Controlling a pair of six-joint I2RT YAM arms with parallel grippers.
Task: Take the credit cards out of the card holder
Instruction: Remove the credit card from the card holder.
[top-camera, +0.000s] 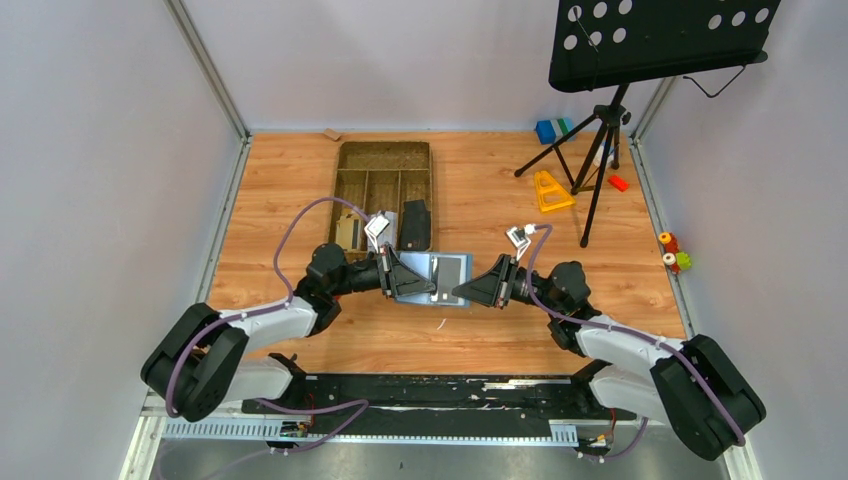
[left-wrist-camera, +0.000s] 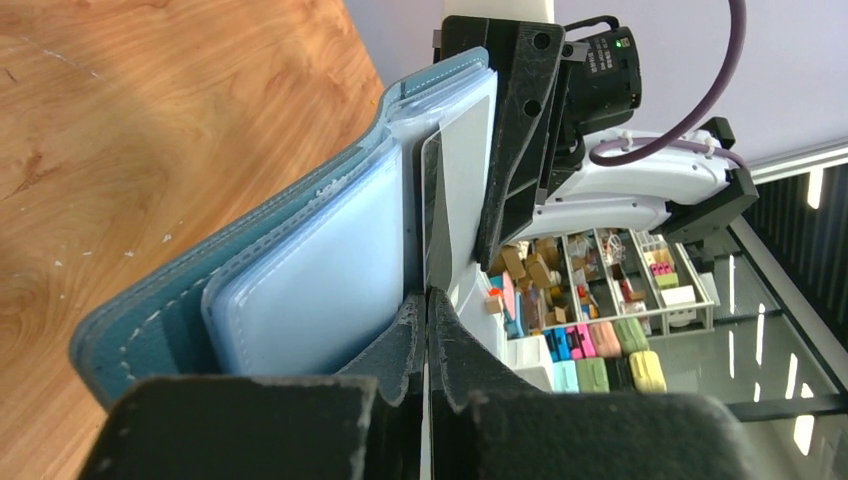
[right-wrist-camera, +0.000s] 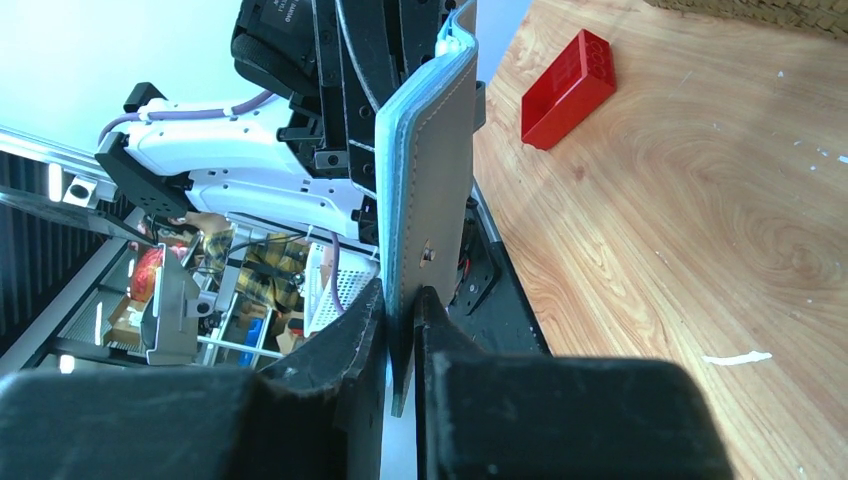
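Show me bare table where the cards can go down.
Free: wood between the divided tray and the tripod; wood left of the tray; the near strip before the card holder. Crowded: around it, between left gripper and right gripper.

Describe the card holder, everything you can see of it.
The card holder is a slate-blue stitched wallet, leather-like, with paler blue pockets inside. It is open over the wooden table, just nearer than the brown tray. The right gripper has its jaws shut on one cover's edge; the left gripper has its jaws shut on a thin pale sheet at the pockets, card or sleeve unclear.
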